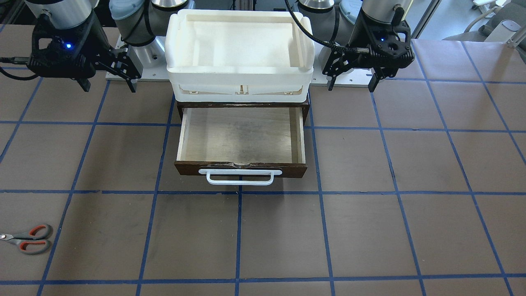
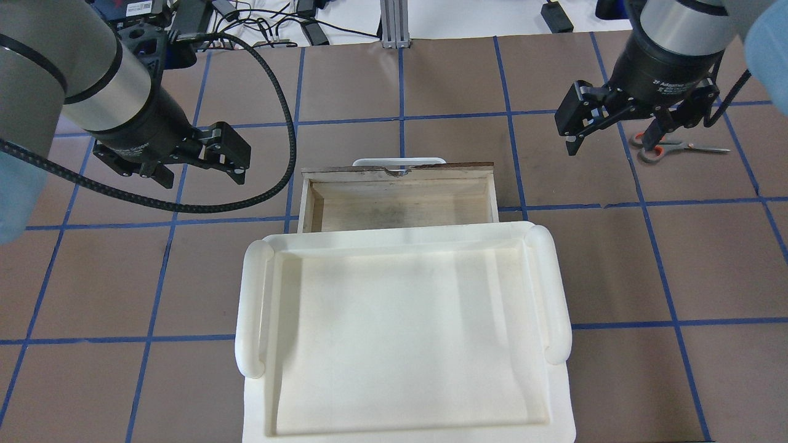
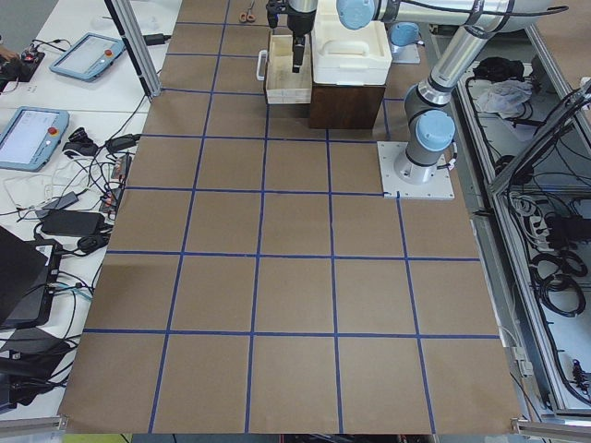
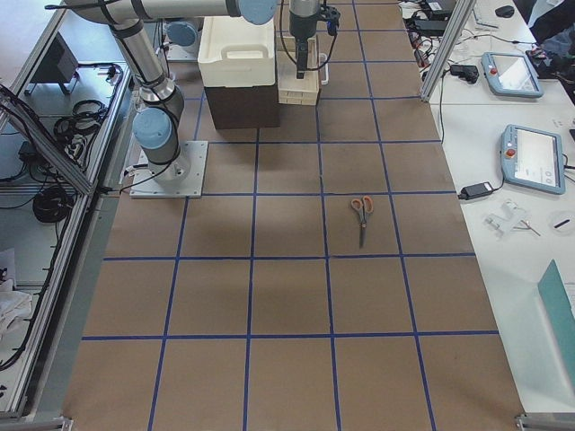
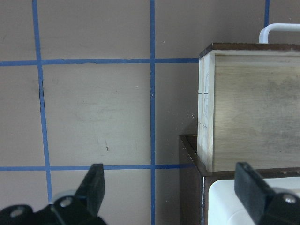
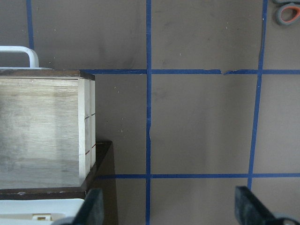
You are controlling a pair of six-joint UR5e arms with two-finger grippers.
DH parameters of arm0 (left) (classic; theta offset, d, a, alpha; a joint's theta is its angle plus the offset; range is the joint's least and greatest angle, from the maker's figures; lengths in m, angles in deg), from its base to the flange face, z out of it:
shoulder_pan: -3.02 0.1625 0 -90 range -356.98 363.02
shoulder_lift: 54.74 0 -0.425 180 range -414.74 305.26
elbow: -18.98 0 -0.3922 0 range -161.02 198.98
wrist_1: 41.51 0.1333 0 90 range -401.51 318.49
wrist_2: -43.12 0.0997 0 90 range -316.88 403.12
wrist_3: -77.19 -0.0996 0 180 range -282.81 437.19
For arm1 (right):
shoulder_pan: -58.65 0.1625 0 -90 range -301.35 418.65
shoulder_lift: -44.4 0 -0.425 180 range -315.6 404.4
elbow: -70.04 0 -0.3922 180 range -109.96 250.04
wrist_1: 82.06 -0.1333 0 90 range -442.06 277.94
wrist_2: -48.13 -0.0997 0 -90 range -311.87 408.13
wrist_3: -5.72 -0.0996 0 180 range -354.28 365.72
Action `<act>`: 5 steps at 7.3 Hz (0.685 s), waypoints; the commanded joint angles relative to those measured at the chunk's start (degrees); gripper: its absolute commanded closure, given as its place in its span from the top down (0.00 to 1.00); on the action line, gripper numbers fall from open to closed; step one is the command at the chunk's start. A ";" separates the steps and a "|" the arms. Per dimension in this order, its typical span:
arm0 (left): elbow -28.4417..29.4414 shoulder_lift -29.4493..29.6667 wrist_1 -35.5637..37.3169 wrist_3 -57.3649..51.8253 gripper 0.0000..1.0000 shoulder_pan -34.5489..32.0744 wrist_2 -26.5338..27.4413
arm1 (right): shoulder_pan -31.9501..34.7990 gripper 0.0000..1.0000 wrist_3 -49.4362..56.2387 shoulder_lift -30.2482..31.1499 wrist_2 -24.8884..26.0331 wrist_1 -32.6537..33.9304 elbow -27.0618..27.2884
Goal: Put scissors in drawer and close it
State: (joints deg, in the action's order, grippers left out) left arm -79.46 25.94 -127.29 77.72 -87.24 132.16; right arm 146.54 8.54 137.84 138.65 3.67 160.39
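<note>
The scissors point(image 1: 28, 238), grey-handled with orange-red loops, lie flat on the brown table far out on my right side, also seen as scissors point(image 4: 361, 211). In the overhead view the scissors point(image 2: 674, 147) lie just beyond my right gripper point(image 2: 609, 144), which hovers open and empty. The drawer point(image 1: 242, 137) stands pulled out and empty, its white handle point(image 1: 240, 176) facing away from me. My left gripper point(image 2: 200, 175) hangs open and empty to the left of the drawer point(image 2: 400, 209). One scissor loop point(image 6: 288, 11) shows at the right wrist view's top right corner.
A white plastic tub point(image 1: 240, 78) sits on the dark cabinet above the drawer. Blue tape lines grid the brown table. Tablets and cables lie on side benches point(image 4: 521, 153) beyond the table's edge.
</note>
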 commanded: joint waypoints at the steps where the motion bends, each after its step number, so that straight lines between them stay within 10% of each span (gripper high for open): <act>1: 0.00 0.00 0.00 -0.08 1.00 0.00 -0.19 | -0.44 1.00 -0.01 -0.18 0.18 0.14 0.00; 5: -0.62 0.09 0.09 -0.09 1.00 0.00 0.52 | -0.62 1.00 -0.01 -0.36 0.09 0.49 0.00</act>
State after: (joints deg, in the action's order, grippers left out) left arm -79.95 26.06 -127.27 77.61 -87.24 132.76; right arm 145.98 8.53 137.62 138.79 4.14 160.39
